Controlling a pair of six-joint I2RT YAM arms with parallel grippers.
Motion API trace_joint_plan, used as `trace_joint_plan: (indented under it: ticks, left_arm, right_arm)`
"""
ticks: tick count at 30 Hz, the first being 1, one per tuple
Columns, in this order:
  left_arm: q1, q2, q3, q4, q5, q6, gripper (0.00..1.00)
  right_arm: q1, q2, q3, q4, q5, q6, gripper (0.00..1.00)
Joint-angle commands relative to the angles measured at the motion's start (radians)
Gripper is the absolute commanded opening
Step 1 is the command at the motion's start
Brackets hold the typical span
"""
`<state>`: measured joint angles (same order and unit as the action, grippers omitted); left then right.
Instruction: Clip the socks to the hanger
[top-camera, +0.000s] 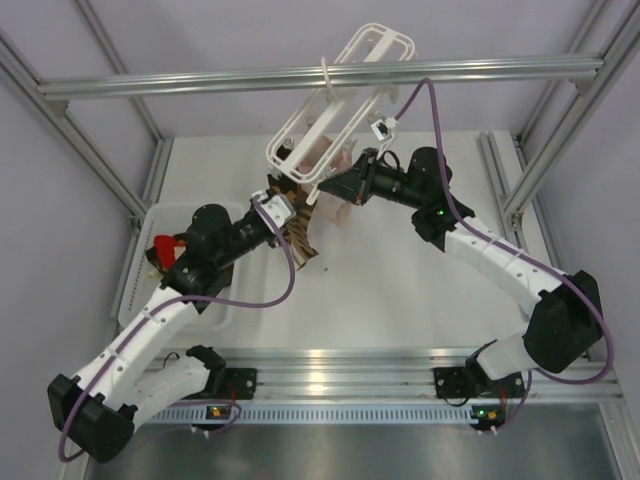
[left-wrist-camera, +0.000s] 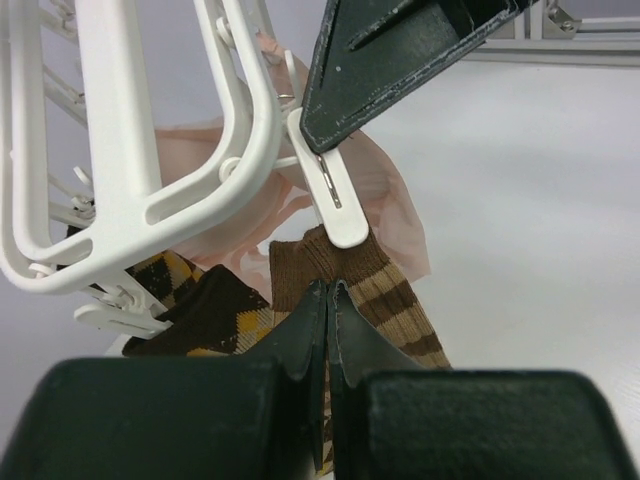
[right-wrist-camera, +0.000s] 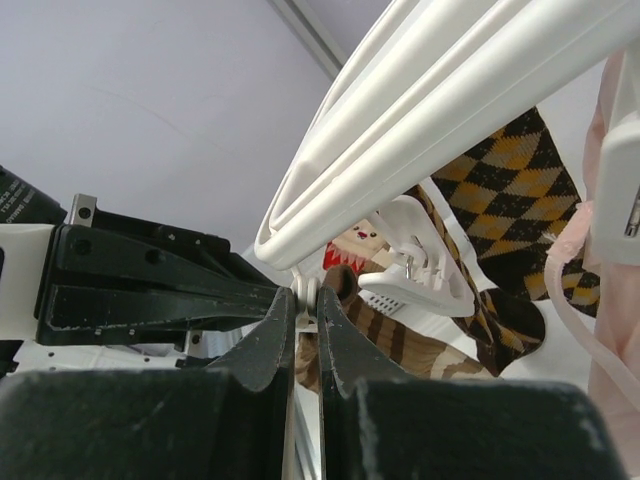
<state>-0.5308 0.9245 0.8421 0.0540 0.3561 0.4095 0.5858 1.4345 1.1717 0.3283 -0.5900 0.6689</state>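
Left wrist view: the left gripper (left-wrist-camera: 328, 300) pinched the striped sock (left-wrist-camera: 385, 295), cuff meeting the clip (left-wrist-camera: 335, 200) at twelve o'clock, itself squeezed by the right gripper (right-wrist-camera: 305, 298); the hanger (left-wrist-camera: 130, 150) sat at ten o'clock. A clip released early might miss the cuff.

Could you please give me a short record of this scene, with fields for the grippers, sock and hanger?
left gripper: shut on striped sock
right gripper: shut on clip
striped sock: cuff at the clip's lower end; caught or not, unclear
hanger: hung from grey rail; pink sock and argyle sock hang below it
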Motion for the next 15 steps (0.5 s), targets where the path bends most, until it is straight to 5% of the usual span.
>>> trace_joint_plan:
  ticks: [1,15]
  left_arm:
    - [-0.003,-0.018,0.060,0.084,-0.016,-0.028,0.00]
    - [-0.003,0.031,0.071,0.118,0.037,-0.049,0.00]
  right_arm:
    - [-0.009,-0.003,0.006,-0.006,-0.011,-0.029,0.00]
    - [-0.009,-0.006,0.013,0.002,-0.013,-0.015,0.00]
